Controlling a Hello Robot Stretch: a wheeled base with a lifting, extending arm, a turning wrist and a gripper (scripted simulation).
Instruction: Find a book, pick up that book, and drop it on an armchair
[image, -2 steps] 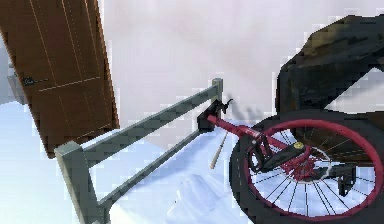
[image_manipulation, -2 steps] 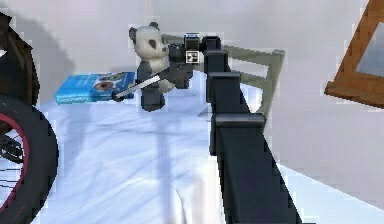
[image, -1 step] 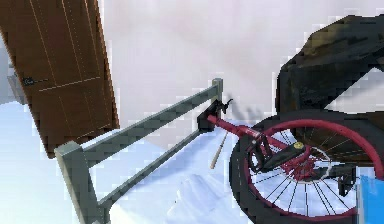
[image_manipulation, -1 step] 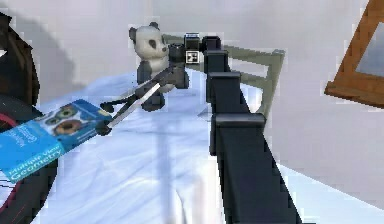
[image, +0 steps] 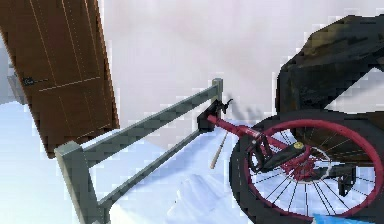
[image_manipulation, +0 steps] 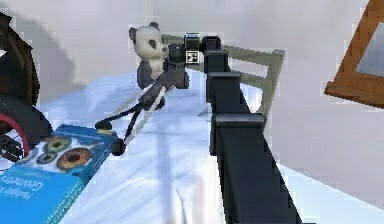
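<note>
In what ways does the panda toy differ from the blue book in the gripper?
The panda toy sits upright; the blue book is held in the gripper. The panda toy is black and white and rounded; the book is blue and rectangular. Only the panda toy rests on the white bed.

On the bed (image: 190, 188), the bicycle wheel (image: 305, 162) blocks the right; a grey rail (image: 150, 121) fences the left; bare sheet between lies passable.
</note>
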